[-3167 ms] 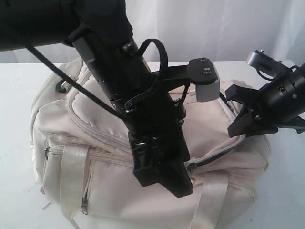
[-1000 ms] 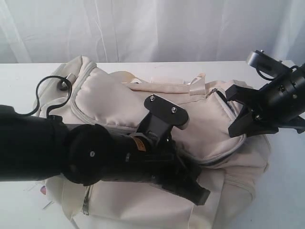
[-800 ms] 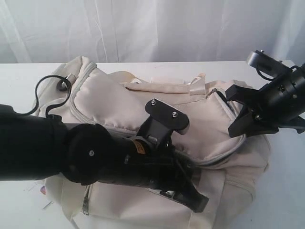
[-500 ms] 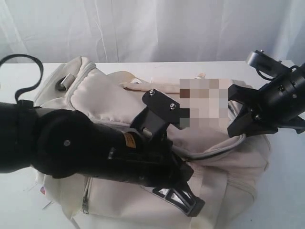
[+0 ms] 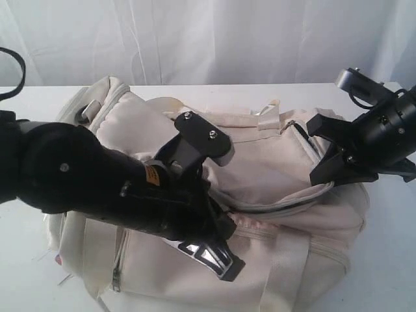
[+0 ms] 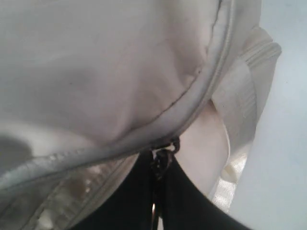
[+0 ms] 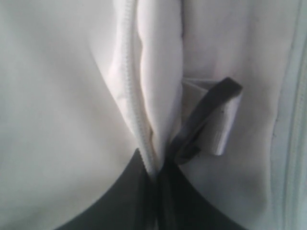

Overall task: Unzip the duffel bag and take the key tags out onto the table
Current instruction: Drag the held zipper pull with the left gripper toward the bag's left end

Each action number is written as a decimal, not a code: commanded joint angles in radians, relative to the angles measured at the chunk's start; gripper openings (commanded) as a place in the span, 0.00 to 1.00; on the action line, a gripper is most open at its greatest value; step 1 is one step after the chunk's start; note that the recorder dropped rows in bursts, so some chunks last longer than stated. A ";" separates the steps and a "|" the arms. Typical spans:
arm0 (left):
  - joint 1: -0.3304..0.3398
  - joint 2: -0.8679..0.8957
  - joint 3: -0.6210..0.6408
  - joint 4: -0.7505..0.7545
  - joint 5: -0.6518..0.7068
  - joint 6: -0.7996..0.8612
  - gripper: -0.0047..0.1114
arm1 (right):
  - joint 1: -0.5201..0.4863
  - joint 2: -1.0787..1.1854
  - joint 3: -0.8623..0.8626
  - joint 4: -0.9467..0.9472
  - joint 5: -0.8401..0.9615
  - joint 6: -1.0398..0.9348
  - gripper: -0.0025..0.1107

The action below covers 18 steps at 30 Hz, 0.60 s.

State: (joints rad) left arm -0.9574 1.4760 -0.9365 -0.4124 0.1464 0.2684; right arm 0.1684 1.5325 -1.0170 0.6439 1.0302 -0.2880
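The cream duffel bag (image 5: 279, 162) lies on the white table (image 5: 390, 260). My left gripper (image 5: 227, 218) sits at the bag's front, shut on the dark zipper pull (image 6: 163, 153) of the main zipper. A narrow dark gap (image 5: 279, 208) shows along the unzipped stretch to its right. At the bag's right end my right gripper (image 5: 323, 174) is shut on the bag's zipper edge (image 7: 132, 96), next to a grey webbing loop (image 7: 216, 120). In its wrist view the left gripper (image 6: 160, 162) pinches the pull, and the right gripper (image 7: 156, 175) pinches the fabric seam. The key tags are hidden.
A white pleated curtain (image 5: 227, 39) hangs behind the table. My left arm (image 5: 78, 182) covers much of the bag's front and left. A front pocket zipper (image 5: 117, 273) shows low on the bag. A webbing strap (image 5: 286, 273) runs down the front.
My left gripper has drawn the zipper pull leftward along the bag's front, and the gap behind it has lengthened. The right arm has stayed put, holding the bag's end.
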 commanded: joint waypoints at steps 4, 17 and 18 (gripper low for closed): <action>0.018 -0.093 -0.002 0.072 0.071 -0.003 0.04 | -0.012 -0.005 -0.009 -0.015 -0.010 0.004 0.02; 0.065 -0.197 -0.002 0.682 0.375 -0.416 0.04 | -0.012 -0.005 -0.009 -0.029 -0.009 0.004 0.02; 0.076 -0.201 -0.002 0.707 0.382 -0.426 0.04 | -0.012 -0.005 -0.009 -0.029 -0.009 0.004 0.02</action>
State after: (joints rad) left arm -0.9088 1.2931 -0.9365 0.2136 0.4674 -0.0985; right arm 0.1684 1.5325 -1.0170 0.6395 1.0283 -0.2859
